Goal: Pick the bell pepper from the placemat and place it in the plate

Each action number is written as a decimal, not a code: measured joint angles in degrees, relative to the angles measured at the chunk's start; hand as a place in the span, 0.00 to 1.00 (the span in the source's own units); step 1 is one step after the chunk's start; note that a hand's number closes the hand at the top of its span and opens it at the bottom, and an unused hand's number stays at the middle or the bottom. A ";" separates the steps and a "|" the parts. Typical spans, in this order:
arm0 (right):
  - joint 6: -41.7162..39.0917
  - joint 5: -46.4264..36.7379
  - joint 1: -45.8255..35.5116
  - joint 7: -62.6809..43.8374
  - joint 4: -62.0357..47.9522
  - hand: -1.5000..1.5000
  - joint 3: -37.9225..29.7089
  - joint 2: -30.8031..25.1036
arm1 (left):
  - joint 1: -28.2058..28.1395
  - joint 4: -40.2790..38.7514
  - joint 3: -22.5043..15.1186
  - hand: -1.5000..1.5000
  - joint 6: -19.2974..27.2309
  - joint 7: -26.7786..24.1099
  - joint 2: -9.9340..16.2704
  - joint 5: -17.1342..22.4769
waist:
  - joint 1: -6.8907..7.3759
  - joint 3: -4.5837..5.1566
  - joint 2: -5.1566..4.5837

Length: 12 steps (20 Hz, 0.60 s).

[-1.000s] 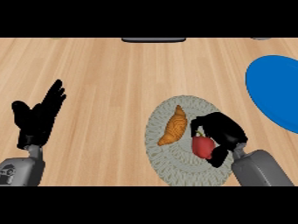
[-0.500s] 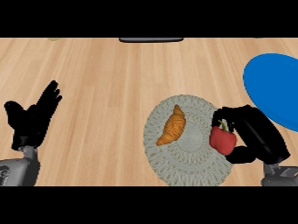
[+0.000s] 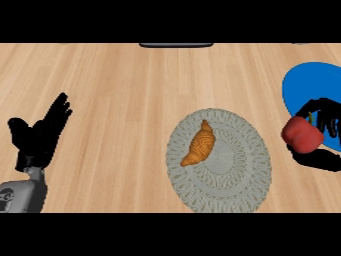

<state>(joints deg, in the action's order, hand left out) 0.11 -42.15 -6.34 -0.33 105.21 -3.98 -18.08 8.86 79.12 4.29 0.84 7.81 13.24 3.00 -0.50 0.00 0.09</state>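
The right hand (image 3: 328, 135) has its fingers (image 3: 317, 106) and thumb curled round the red bell pepper (image 3: 302, 137), which shows between them at the view's right edge. The pepper is held clear of the placemat, at the lower left rim of the blue plate (image 3: 313, 82), partly over that rim and partly over the bare wood beside it; whether it touches the plate cannot be told. The hand itself covers the plate's lower part.

Left of the pepper lies the grey woven placemat (image 3: 232, 175), round and flat on the wooden tabletop (image 3: 129, 80). A golden-brown croissant (image 3: 199, 145) rests on the mat's left half, lying lengthwise with its tip pointing up the view.

The left hand (image 3: 36, 137) shows well apart at the view's left, resting with its fingers straight and spread, holding nothing, above its grey forearm (image 3: 14, 196). A dark object (image 3: 176, 45) sits at the tabletop's far edge, too cut off to name.
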 measured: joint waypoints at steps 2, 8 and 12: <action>-0.16 2.65 -1.01 0.59 -2.46 1.00 -3.47 -0.59 | -0.02 0.97 -0.04 0.50 -0.05 0.74 -0.03 -0.05 | 0.23 -0.01 -0.03; -1.38 8.61 -7.84 3.83 -15.43 1.00 -13.11 -5.67 | 0.57 2.24 -0.86 0.50 0.57 2.13 -1.11 -1.01 | 0.72 -0.02 -0.15; 0.22 9.38 -12.20 9.62 -28.40 1.00 -17.05 -9.39 | 0.81 1.64 -0.69 0.50 0.02 1.76 -1.10 -1.25 | 1.01 -0.04 -0.28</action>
<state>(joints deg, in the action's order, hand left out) 0.33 -32.77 -18.54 9.29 76.81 -21.03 -27.47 9.67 80.76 3.59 0.87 9.57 12.14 1.75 0.51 -0.04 -0.20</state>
